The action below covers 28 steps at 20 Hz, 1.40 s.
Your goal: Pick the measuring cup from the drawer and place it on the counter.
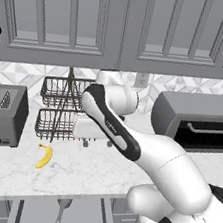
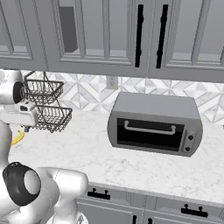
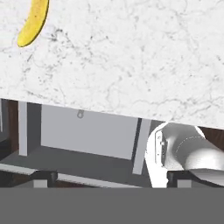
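Note:
The drawer (image 1: 83, 219) stands open under the counter (image 1: 99, 175). In it lies the measuring cup (image 1: 61, 208), dark grey, its thin handle pointing toward me. My gripper (image 1: 97, 143) hangs open and empty above the counter, in front of the wire rack and well above the drawer. In the hand view the gripper (image 3: 111, 178) looks down past the counter (image 3: 131, 65) edge into the drawer (image 3: 87, 131). Only a small bit of the measuring cup (image 3: 80, 114) peeks out below that edge.
A yellow banana (image 1: 44, 156) lies on the counter left of the gripper. A toaster (image 1: 2, 115) stands at far left, a two-tier wire rack (image 1: 58, 108) behind the hand, and a toaster oven (image 2: 155, 124) to the right.

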Available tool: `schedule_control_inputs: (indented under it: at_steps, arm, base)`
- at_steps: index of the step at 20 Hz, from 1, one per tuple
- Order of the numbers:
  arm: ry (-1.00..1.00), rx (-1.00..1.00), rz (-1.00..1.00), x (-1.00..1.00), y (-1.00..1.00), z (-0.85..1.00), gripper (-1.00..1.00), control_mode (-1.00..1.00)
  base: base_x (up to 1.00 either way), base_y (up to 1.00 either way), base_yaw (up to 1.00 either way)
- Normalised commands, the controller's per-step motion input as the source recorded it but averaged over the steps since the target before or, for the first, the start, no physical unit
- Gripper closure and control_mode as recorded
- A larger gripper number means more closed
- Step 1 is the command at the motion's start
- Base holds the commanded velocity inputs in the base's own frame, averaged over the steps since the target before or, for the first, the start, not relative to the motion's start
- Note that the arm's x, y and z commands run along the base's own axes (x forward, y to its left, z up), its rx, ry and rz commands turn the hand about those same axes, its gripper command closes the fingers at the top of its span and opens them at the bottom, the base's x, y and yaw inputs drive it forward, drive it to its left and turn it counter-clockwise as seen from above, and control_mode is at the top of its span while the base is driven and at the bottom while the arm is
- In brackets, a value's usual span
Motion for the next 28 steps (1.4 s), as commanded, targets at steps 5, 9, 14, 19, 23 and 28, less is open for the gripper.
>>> schedule_control_inputs:
  at_steps: [5,9,14,19,23,28]
  arm:
    - [0.13,0.0,0.0,-0.96,0.57,-0.66,-1.0,-1.0]
    - [0.12,0.0,0.04,-0.78,0.39,-0.59,-1.0,-1.0]
    - [0.02,0.0,0.02,-0.48,0.25,-0.63,-1.0,-1.0]
    - [0.0,0.0,0.0,-0.35,0.08,-0.61,-1.0,-1.0]
    - [-0.05,0.0,0.0,-0.23,0.22,-0.81,-1.0,-1.0]
    - [-0.02,0.0,0.0,-0.4,0.52,-0.61,-1.0,-1.0]
  base:
    - [0.0,0.0,0.0]
    - [0.0,0.0,0.0]
    - [0.0,0.0,0.0]
    - [0.0,0.0,0.0]
    - [0.0,0.0,0.0]
    - [0.0,0.0,0.0]
